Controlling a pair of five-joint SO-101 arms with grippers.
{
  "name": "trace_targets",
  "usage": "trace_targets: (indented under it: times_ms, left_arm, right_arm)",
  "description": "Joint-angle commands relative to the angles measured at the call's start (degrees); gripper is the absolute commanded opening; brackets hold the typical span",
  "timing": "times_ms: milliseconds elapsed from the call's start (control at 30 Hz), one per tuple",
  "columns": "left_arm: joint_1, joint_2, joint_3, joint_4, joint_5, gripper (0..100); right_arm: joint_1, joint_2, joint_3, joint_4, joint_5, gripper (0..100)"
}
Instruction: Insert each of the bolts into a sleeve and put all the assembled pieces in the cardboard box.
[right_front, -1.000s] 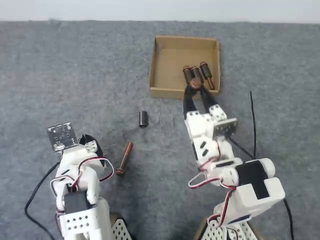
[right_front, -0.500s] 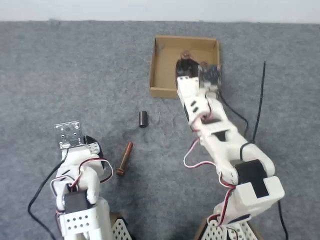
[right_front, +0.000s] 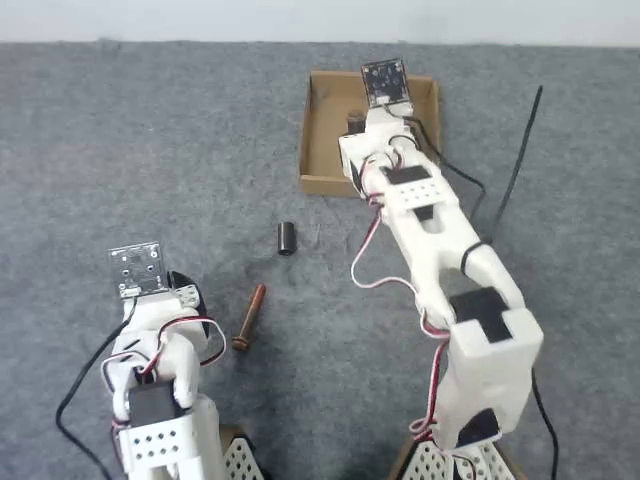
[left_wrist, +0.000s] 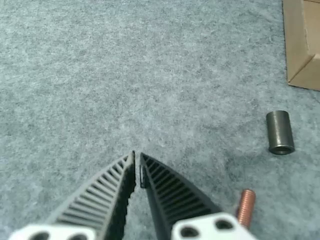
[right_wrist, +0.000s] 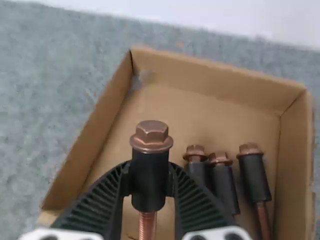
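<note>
A grey, felt-like mat is covering the counter, with a pale wall running behind it. The right arm is stretching out over the box (right_front: 322, 184), and its tool (right_wrist: 149, 171) is clamping an assembled piece (right_wrist: 149, 176), a bolt seated in its dark sleeve, by the sleeve. The piece's long axis is running in line with the tool, with the copper head pointing away from the wrist and the threaded end trailing back between the jaws. It is hanging over the open floor of the box, just beside three finished pieces (right_wrist: 223, 179) that are lying side by side against one wall. The drop looks to need only a release, since the gap beneath it is lying to the side of those three. On the mat, the loose bolt (right_front: 249, 315) is lying near the left arm, its length pointing roughly toward the loose sleeve (right_front: 287, 238), which is sitting between it and the box. The left tool (left_wrist: 137, 161) is holding its jaws together on nothing, and that arm is plainly the nearer one for the last pair.
</note>
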Motion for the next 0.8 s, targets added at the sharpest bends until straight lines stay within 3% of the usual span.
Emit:
trace_targets:
  times_ms: [0, 133, 300, 400, 633, 767]
  left_arm:
    - [0.3, 0.9, -0.7, 0.3, -0.6, 1]
    - [0.3, 0.9, -0.7, 0.3, -0.6, 1]
    - [0.3, 0.9, -0.7, 0.2, -0.6, 1]
    - [0.3, 0.9, -0.7, 0.2, -0.7, 1]
    - [0.3, 0.9, -0.7, 0.1, -0.7, 1]
    - [0.3, 0.9, -0.7, 0.1, -0.7, 1]
  right_arm:
    - [-0.3, 1.2, -9.6, 4.6, -0.3, 0.9]
    - [-0.4, 5.1, -14.5, 7.2, -0.2, 0.9]
    - [-1.1, 9.2, -17.8, 11.9, 8.4, 1.1]
    - [-1.2, 10.1, -18.0, 12.1, 9.5, 1.3]
    - [-1.4, 10.1, -18.1, 12.4, 9.8, 18.3]
    - [-1.3, 9.7, -18.1, 12.4, 9.8, 14.8]
